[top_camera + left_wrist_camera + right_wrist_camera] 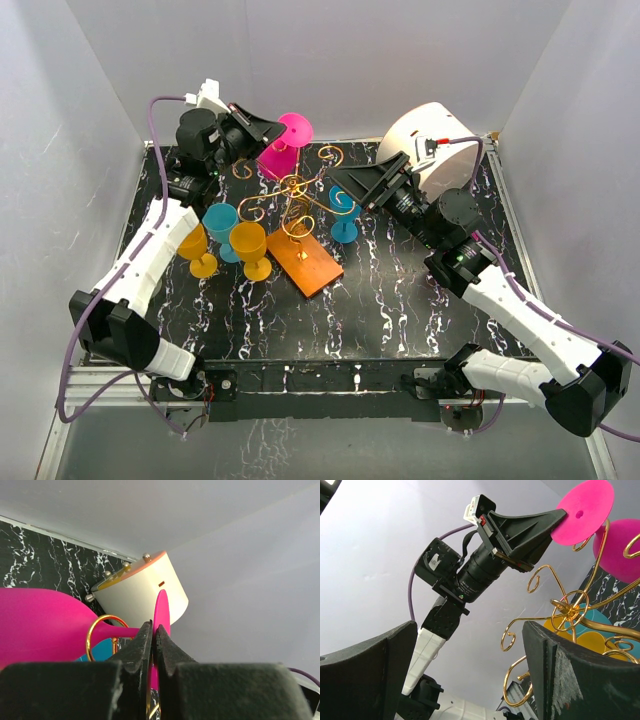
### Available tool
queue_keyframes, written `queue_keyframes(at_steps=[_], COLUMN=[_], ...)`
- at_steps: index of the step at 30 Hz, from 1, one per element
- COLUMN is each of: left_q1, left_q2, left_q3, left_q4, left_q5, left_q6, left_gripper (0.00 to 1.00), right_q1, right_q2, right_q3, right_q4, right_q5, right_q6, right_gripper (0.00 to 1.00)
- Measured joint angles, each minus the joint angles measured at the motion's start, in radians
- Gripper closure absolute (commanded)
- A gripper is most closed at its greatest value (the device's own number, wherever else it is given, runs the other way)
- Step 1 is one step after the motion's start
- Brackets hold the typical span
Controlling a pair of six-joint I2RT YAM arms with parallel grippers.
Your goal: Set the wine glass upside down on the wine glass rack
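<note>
A pink wine glass [279,158] is held by its round foot [296,128] in my left gripper [268,128], which is shut on the foot's rim. The left wrist view shows the foot [162,609] edge-on between the jaws, the bowl [40,625] at the left, and the stem passing through a gold loop [93,630] of the wine glass rack [294,196]. The glass lies tilted at the rack's far side. My right gripper [358,186] is open and empty just right of the rack. The right wrist view shows the rack's curls [559,611], the pink foot [582,507] and the bowl [621,550].
The rack's orange base [312,264] lies mid-table. One teal glass [220,224] and two yellow glasses [249,246] [197,251] stand left of it. Another teal glass [345,214] is at the rack's right side. A white round container [432,146] sits at the back right.
</note>
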Motion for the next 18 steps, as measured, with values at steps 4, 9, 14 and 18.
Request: queue_keyframes(at_steps=[4, 9, 14, 18], left_q1=[0.019, 0.041, 0.050, 0.058], left_q2=[0.004, 0.004, 0.004, 0.003], left_q3=[0.000, 0.002, 0.002, 0.002], left_q4=[0.000, -0.009, -0.031, -0.046], left_q5=[0.003, 0.002, 0.000, 0.003], left_q6=[0.003, 0.014, 0.028, 0.041], left_gripper=[1.00, 1.00, 1.00, 1.00], right_q1=[0.000, 0.000, 0.000, 0.000], right_q2=[-0.002, -0.002, -0.002, -0.002], right_q3=[0.000, 0.000, 0.000, 0.000], right_q4=[0.000, -0.001, -0.002, -0.003], right_q5=[0.005, 0.008, 0.011, 0.011], right_q6=[-0.001, -0.001, -0.001, -0.001], right_gripper=[0.15, 0.15, 0.15, 0.15])
